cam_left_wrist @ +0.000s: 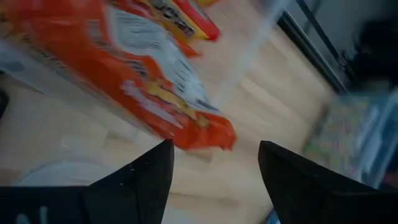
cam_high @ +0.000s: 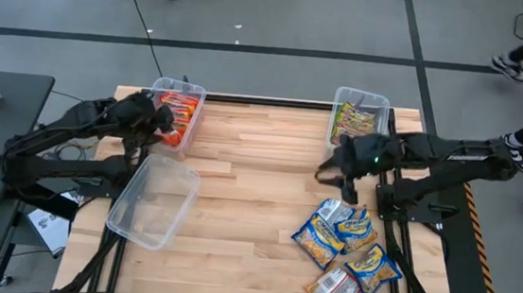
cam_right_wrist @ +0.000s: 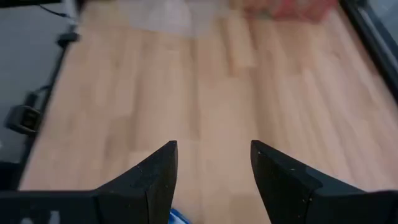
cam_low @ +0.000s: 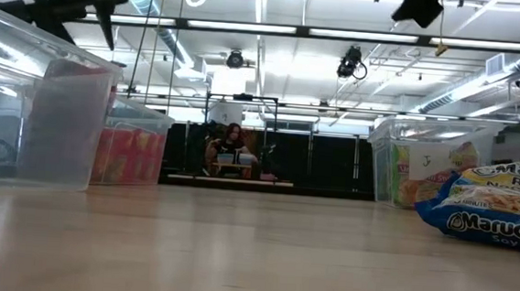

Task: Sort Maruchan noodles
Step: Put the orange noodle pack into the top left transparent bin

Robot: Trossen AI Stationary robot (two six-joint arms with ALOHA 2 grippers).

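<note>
— Orange-red packets?
— Stacked in the far-left bin, crinkly, lying flat.
— Green-yellow packets?
— In the far-right bin.
— Blue-and-yellow packets?
— Loose overlapping heap on the near-right tabletop, with one silver-pink packet among them.

Three clear plastic bins stand on the table: one at the far left holding orange-red packets, too overlapped to count; one at the far right holding green-yellow packets, likewise too piled to count; one empty bin at the near left; loose on the wood near the right lie about four blue-and-yellow packets and one silver-and-red packet; two arms reach in, each with one gripper, the left gripper and the right gripper; one person sits beyond the table.
</note>
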